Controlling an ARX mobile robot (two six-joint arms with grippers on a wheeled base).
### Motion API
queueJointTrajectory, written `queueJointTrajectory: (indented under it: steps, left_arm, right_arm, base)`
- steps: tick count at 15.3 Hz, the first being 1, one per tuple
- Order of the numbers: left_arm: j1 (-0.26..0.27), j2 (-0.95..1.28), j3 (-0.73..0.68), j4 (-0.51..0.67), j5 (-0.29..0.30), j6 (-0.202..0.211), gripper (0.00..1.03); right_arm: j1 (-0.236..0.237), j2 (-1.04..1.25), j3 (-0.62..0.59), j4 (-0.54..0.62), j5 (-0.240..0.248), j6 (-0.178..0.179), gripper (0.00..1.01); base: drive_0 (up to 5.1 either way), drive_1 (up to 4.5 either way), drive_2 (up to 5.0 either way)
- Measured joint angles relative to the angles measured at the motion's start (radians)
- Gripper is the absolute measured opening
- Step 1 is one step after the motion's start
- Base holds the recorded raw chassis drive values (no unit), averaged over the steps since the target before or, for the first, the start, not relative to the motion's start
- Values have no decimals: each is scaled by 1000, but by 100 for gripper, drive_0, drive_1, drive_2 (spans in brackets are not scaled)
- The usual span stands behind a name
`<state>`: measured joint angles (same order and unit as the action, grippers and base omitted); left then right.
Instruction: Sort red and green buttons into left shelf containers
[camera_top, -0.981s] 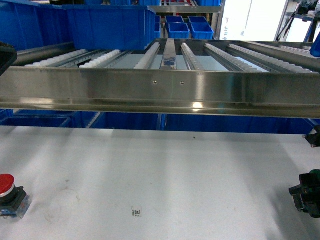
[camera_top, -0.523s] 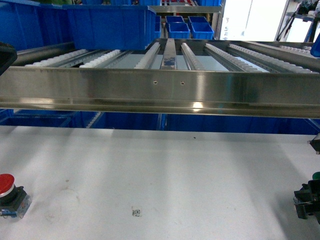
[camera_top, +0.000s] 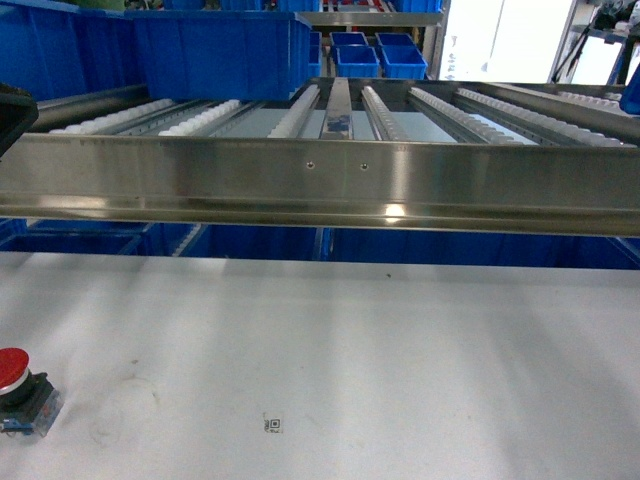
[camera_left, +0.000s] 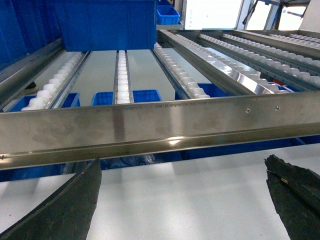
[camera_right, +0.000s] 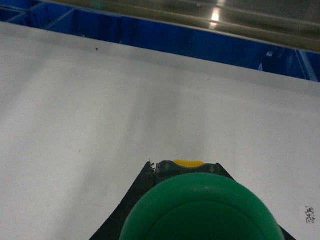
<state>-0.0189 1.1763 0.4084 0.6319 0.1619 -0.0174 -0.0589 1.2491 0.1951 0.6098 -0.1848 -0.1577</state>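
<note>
Right now my right pincer (camera_right: 200, 220) grips the green button (camera_right: 200, 210), its cap filling that wrist view above the white counter (camera_right: 100, 100). My left pincer (camera_left: 182, 200) hangs wide and empty before the steel shelf rail (camera_left: 150, 125). Off left, the red button (camera_top: 20, 385) waits on the counter. I judge the green one is mid-carry; next it must cross to a blue bin (camera_top: 215, 50) on the left shelf.
</note>
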Motion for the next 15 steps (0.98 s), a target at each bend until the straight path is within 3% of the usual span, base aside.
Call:
queueJointTrajectory:
  steps: [3,5,9,13,15]
  left_arm:
    - [0,0,0,0,0,0,98]
    - [0,0,0,0,0,0,98]
    - [0,0,0,-4,-6,0,98]
    - [27,68,-40,-47,-143,-2,98]
    - [48,162,-28,-35,-139,-5,98]
  right_arm:
    - [-93,-408,-71,-232,-82,-5,27]
    - [-92,-565,-93,-324,-115,-11,27]
    - [-92,-589,-107,-345,-107,-12,27]
    - [-92,-590,-107,-346,-107,-12,26]
    - [-92,-590,-107,-346,-107,-12,26]
  base:
    - [0,0,0]
    - [0,0,0]
    - [0,0,0]
    - [0,0,0]
    - [0,0,0]
